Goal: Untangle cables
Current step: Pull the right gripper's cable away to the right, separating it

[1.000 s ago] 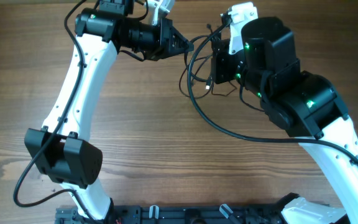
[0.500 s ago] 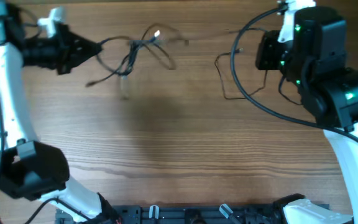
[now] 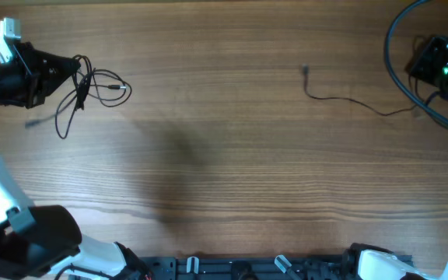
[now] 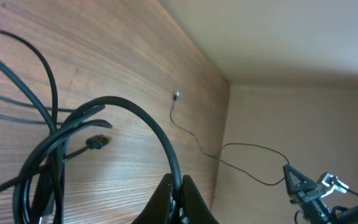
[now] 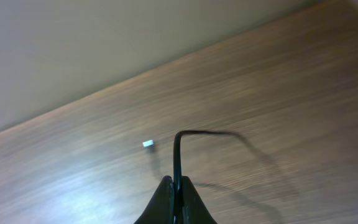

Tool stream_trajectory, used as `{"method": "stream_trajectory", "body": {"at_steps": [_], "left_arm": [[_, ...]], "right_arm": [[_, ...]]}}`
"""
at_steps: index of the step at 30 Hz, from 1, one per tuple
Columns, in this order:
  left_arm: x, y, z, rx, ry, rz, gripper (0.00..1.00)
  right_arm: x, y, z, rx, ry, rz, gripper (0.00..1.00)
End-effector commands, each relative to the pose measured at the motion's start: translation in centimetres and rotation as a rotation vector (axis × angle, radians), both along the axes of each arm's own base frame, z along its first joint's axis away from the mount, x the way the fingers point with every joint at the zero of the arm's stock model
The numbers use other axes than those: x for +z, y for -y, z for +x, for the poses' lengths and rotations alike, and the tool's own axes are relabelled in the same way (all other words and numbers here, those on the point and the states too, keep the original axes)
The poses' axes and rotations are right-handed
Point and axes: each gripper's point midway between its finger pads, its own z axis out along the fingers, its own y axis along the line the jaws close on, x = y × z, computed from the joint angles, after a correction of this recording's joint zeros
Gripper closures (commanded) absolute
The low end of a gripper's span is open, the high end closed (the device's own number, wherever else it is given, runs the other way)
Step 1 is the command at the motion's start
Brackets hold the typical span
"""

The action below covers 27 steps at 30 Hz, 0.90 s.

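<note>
The cables are apart in two lots. A looped bundle of thin black cables (image 3: 82, 91) hangs at the far left from my left gripper (image 3: 70, 70), which is shut on one loop (image 4: 166, 140); the rest of the bundle (image 4: 45, 158) hangs in the air beside it. A single thin black cable (image 3: 348, 103) stretches across the right side, its plug tip (image 3: 305, 70) free on the table. My right gripper (image 3: 425, 66) at the far right is shut on its other end (image 5: 177, 155), with jaws (image 5: 176, 190) closed. That cable also shows in the left wrist view (image 4: 199, 144).
The wooden table (image 3: 224, 171) lies between the two lots. A thick black arm cable (image 3: 399, 74) curves by the right arm. The arm bases and a black rail (image 3: 232, 268) sit at the front edge. A wall edge (image 5: 73, 74) bounds the table's far side.
Both arms have pulled apart: the left went far left with the bundle, the right went far right with the single cable, which now lies stretched out, clear of the bundle.
</note>
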Motion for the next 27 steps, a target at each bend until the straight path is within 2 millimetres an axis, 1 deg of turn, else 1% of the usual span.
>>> {"method": "stream_trajectory", "body": {"at_steps": [1, 3, 4, 5, 6, 7, 10, 11, 12, 13, 15, 17, 18, 19, 20, 22, 23, 24, 25, 26, 27], "left_arm": [[1.4, 2.1, -0.3, -0.063, 0.064, 0.02, 0.96], [1.4, 2.9, -0.3, -0.086, 0.063, 0.018, 0.96], [1.4, 3.2, -0.3, -0.092, 0.062, 0.017, 0.96], [1.4, 3.3, -0.4, -0.097, 0.059, 0.015, 0.96], [1.4, 3.6, -0.4, -0.103, 0.056, 0.014, 0.96], [1.4, 3.9, -0.4, -0.112, 0.053, 0.012, 0.96], [1.4, 4.6, -0.5, -0.131, 0.054, 0.012, 0.96], [1.4, 4.8, -0.5, -0.139, 0.057, 0.015, 0.96], [1.4, 4.9, -0.5, -0.153, 0.069, 0.024, 0.96], [1.4, 5.2, -0.5, -0.165, 0.077, 0.03, 0.96], [1.3, 5.6, -0.5, -0.193, 0.099, 0.048, 0.96], [1.1, 6.1, -0.5, -0.229, 0.12, 0.083, 0.96], [0.8, 6.2, -0.5, -0.234, 0.113, 0.098, 0.96], [0.7, 6.4, -0.6, -0.241, 0.105, 0.104, 0.96], [0.6, 6.5, -0.6, -0.243, 0.102, 0.111, 0.96], [0.2, 6.2, -0.6, -0.238, 0.091, 0.137, 0.96], [-0.2, 5.9, -0.6, -0.232, 0.078, 0.161, 0.96], [-0.4, 5.7, -0.5, -0.228, 0.073, 0.181, 0.96], [-0.4, 5.8, -0.4, -0.233, 0.081, 0.185, 0.96], [-0.4, 5.9, -0.3, -0.236, 0.084, 0.187, 0.96], [-0.4, 5.9, -0.4, -0.235, 0.082, 0.191, 0.96]], "right_arm": [[1.0, -3.7, -0.4, 0.154, 0.031, 0.054, 0.96], [1.7, -2.9, 0.3, 0.126, 0.069, 0.022, 0.96], [2.5, -2.7, 0.8, 0.132, 0.109, -0.008, 0.96], [3.8, -2.5, 1.6, 0.156, 0.17, -0.058, 0.96], [5.7, -1.9, 2.5, 0.149, 0.254, -0.121, 0.96], [7.7, -0.4, 3.3, 0.074, 0.332, -0.18, 0.96], [12.2, 3.4, 4.1, -0.115, 0.485, -0.337, 0.96], [13.8, 4.1, 4.5, -0.136, 0.535, -0.421, 0.96], [15.0, 4.5, 4.8, -0.146, 0.571, -0.486, 0.96], [16.5, 5.5, 5.1, -0.186, 0.613, -0.581, 0.96], [18.6, 7.7, 5.4, -0.319, 0.666, -0.706, 0.96], [20.0, 9.6, 6.2, -0.437, 0.703, -0.828, 0.96], [20.2, 10.3, 7.0, -0.474, 0.725, -0.883, 0.96], [20.4, 10.8, 8.1, -0.493, 0.738, -0.974, 0.96], [20.3, 11.1, 8.9, -0.498, 0.734, -1.048, 0.96], [19.4, 12.0, 10.9, -0.521, 0.716, -1.223, 0.96], [18.5, 12.6, 12.0, -0.522, 0.732, -1.276, 0.96], [17.9, 13.1, 12.8, -0.51, 0.752, -1.311, 0.95], [16.5, 14.3, 13.9, -0.497, 0.772, -1.339, 0.96], [15.5, 15.2, 14.6, -0.488, 0.774, -1.352, 0.96], [14.2, 16.8, 15.0, -0.503, 0.767, -1.369, 0.96]]}}
